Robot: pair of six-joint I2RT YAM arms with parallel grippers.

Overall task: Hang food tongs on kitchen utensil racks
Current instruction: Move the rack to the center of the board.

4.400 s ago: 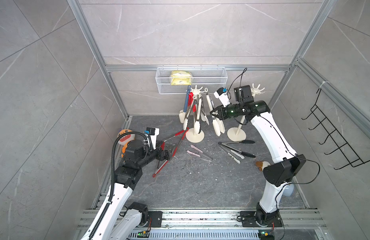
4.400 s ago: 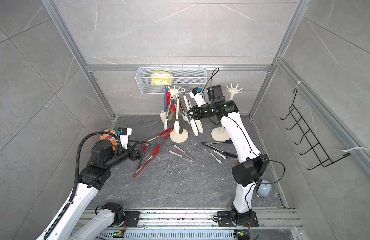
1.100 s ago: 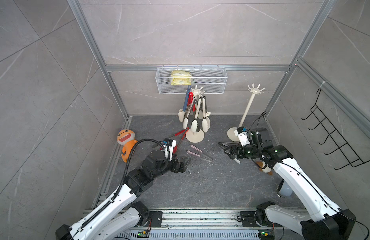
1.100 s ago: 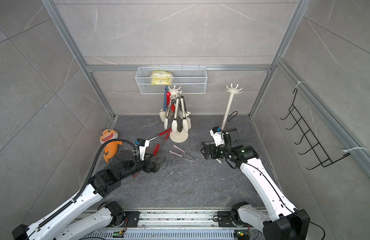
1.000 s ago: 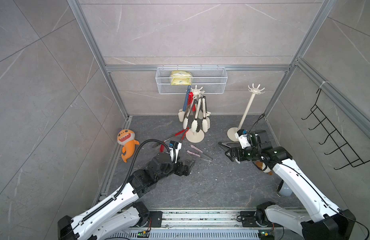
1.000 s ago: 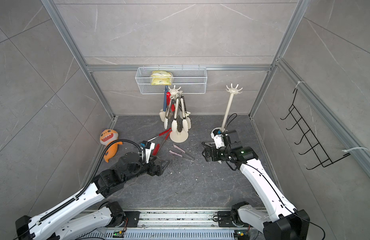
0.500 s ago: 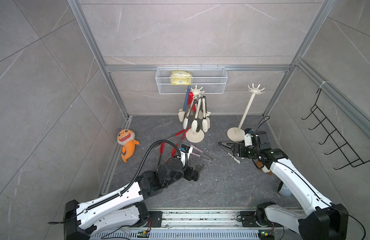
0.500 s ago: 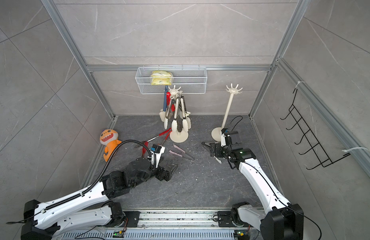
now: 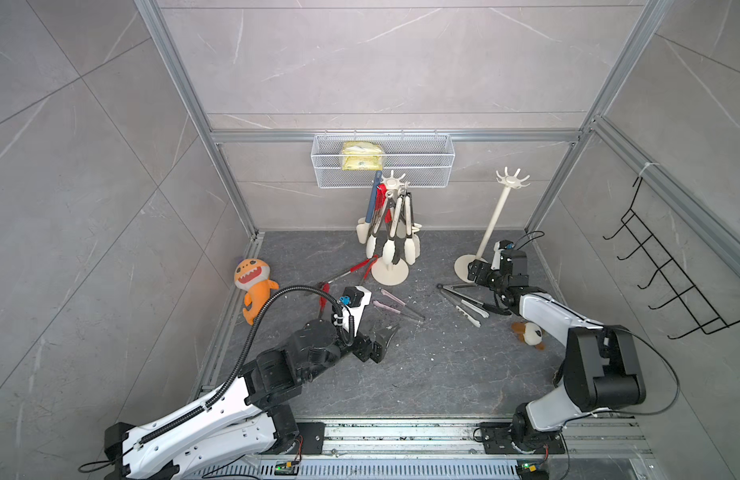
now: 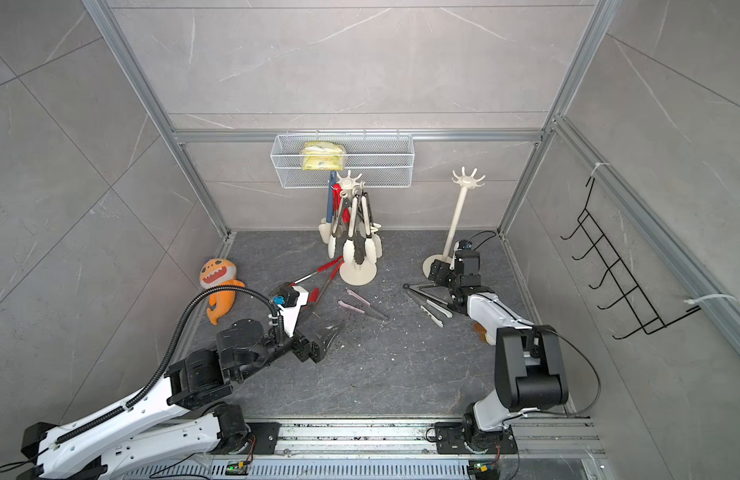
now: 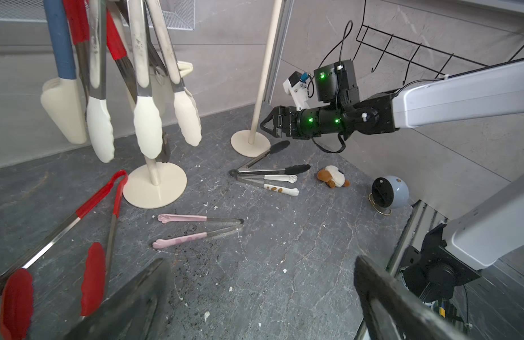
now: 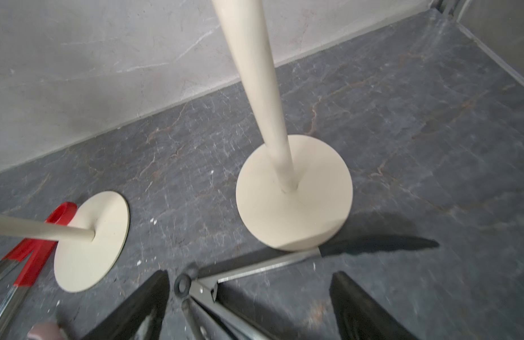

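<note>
Two cream racks stand near the back wall, well apart from each other. The left rack (image 9: 391, 275) carries a cluster of hanging tongs (image 9: 387, 251) with white, red and black tips, and the right rack (image 9: 490, 226) is bare.

Four more pairs lie on the dark floor (image 9: 422, 365). The red tongs (image 9: 346, 271) have their hinge end right at the left rack's base. The pink tongs (image 9: 395, 305) lie in the middle. The black-tipped tongs (image 9: 464, 296) lie just beside the white-tipped tongs (image 9: 470, 312), in front of the right rack's base.

The right gripper (image 11: 265, 125) is low over the black-tipped tongs with its jaws apart and nothing clamped. In the right wrist view the hinge ring (image 12: 182, 284) lies between the two fingers (image 12: 137, 306).

The left gripper (image 9: 386, 335) is high over the floor near the pink tongs, jaws spread wide and empty.

An orange plush toy (image 9: 254, 286) lies by the left wall. A small brown and white plush toy (image 9: 528, 332) lies beside the right arm.
</note>
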